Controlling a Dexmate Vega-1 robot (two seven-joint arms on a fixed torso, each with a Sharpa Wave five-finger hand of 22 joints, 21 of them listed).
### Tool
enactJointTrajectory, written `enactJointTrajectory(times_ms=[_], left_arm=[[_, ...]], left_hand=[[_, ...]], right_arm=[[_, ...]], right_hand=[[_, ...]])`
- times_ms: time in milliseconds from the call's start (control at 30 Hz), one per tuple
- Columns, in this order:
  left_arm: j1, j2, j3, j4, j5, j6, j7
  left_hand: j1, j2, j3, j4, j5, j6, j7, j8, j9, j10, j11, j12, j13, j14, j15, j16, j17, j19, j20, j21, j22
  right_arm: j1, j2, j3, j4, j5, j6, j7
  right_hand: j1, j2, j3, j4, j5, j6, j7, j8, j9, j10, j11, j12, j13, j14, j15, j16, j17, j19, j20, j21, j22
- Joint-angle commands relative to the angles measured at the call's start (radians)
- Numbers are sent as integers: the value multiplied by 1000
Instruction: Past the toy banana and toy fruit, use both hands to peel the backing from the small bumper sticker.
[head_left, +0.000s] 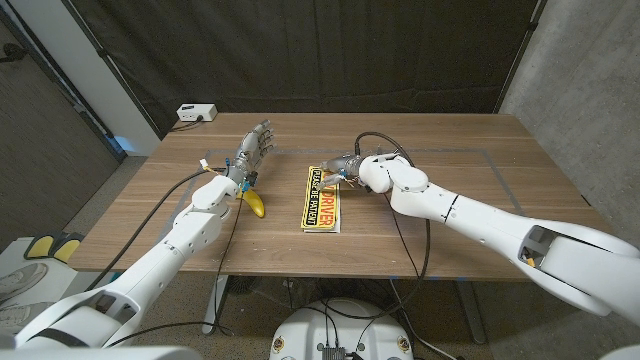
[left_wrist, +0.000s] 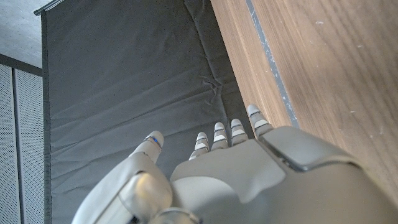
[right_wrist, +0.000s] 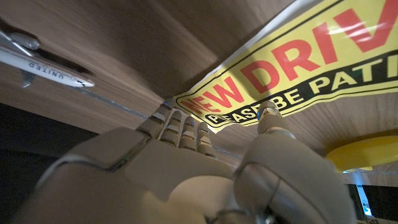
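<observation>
From my remote station, the toy banana (head_left: 254, 203) lies just beside my left forearm and well behind the left hand (head_left: 256, 146), which is raised past it with fingers apart and extended, holding nothing; the left wrist view shows those fingers pointing over the counter (head_left: 450, 170) edge toward the dark curtain (left_wrist: 124, 81). The small bumper sticker (head_left: 322, 198) lies flat on the counter, between the two hands, its long axis running near to far. My right hand (head_left: 352, 167) is at the sticker's far end, clearly the nearer hand; the left stands well apart, to the sticker's far-left side. The right wrist view adds what the head view cannot: the thumb tip (right_wrist: 268, 113) rests at the sticker's (right_wrist: 292, 68) edge and the extended fingers (right_wrist: 180, 127) meet its corner, though the corner is not actually pinched. A toy airplane (right_wrist: 46, 65) lies beyond that hand.
</observation>
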Motion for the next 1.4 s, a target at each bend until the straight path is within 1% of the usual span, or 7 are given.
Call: enactJointTrajectory(times_ms=[33,433,633,733,833,1000,1400], left_arm=[[11,8,-3,-21,1,11,10],[23,15,-8,-37,-1,10,14],[27,16,-9,-40,-3,11,15],[27,17,-9,-41,-1,10,17],[26,19,-9,-42,-1,12,16],[23,18,-8,-40,-1,14,14],[16,19,-4,-37,-6,20,0]], left_hand=[[-8,2,2,-2,1,0,-1,6,3,2,6,-3,3,-5,6,4,1,-6,2,-3,3],[-9,2,2,-3,1,0,-1,6,3,2,6,-3,2,-5,6,4,1,-6,2,-3,3],[-10,2,2,-4,1,0,-2,6,3,0,4,-4,2,-4,6,4,1,-6,2,-3,4],[-10,2,2,-4,1,-1,-2,5,3,0,5,-4,2,-4,6,4,1,-6,2,-3,4],[-11,2,2,-4,1,-1,-1,6,3,0,5,-4,2,-4,6,4,1,-6,2,-3,4],[-11,2,2,-4,1,0,-1,6,3,1,7,-4,2,-5,6,4,1,-6,2,-4,4],[-12,1,2,-5,1,-1,-2,5,3,0,6,-4,2,-3,7,5,1,-6,2,-4,4]], right_arm=[[-21,2,-24,9,-53,-47,-21],[-40,11,-36,17,-119,-115,-63],[-79,1,-18,35,-134,-92,-195],[-95,-5,-14,37,-153,-84,-252],[-113,-11,2,34,-150,-71,-303],[-146,-16,35,23,-142,-50,-398],[-241,4,196,0,44,36,-624]], right_hand=[[54,-3,14,-10,14,38,-1,13,3,33,2,17,1,39,-8,15,-1,36,-2,3,2],[192,22,30,-2,22,194,-44,40,2,199,-33,60,-2,219,-78,78,9,162,5,16,4],[300,21,14,-2,35,356,-66,64,0,424,-67,124,3,418,-147,179,49,281,-15,41,9],[361,34,5,0,38,495,-93,92,-1,534,-82,157,8,522,-178,248,89,340,-18,60,12],[411,53,1,1,30,621,-99,119,-2,640,-102,191,11,615,-206,313,130,379,-25,77,15],[452,81,1,9,13,776,-103,154,-2,782,-98,249,27,755,-223,394,185,418,-40,100,19],[434,115,4,41,-6,844,-85,167,0,849,-96,278,40,795,-216,403,208,425,-35,111,21]])
